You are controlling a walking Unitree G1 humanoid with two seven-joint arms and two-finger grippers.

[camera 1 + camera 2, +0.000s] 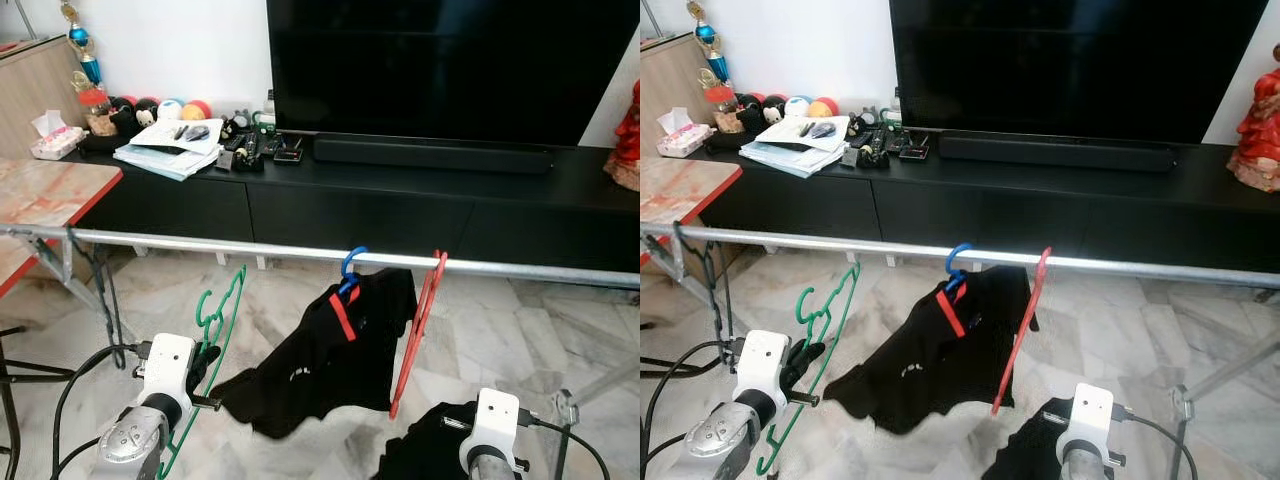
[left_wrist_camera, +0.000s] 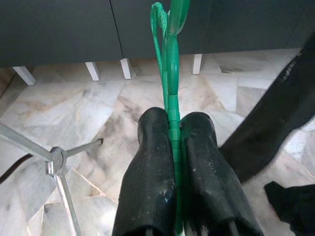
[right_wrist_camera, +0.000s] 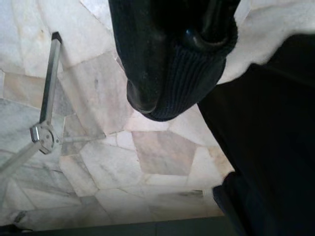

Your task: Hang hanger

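A green hanger (image 1: 222, 318) is pinched upright between the black fingers of my left gripper (image 1: 204, 366), low on the left and below the metal rail (image 1: 200, 241). The left wrist view shows both fingers (image 2: 152, 147) pressed against the green hanger (image 2: 170, 64), its hook pointing up. On the rail hang a blue hanger (image 1: 351, 266) carrying a black garment (image 1: 330, 360) and a bare red hanger (image 1: 415, 330). My right gripper (image 3: 172, 93) is low on the right, shut on the ribbed edge of a second black garment (image 1: 425, 448).
A long black TV cabinet (image 1: 400, 200) with a TV, papers and small items stands behind the rail. A red-edged table (image 1: 45, 195) is at the left. Rack legs (image 1: 95, 290) and cables stand on the marble floor (image 1: 530, 340).
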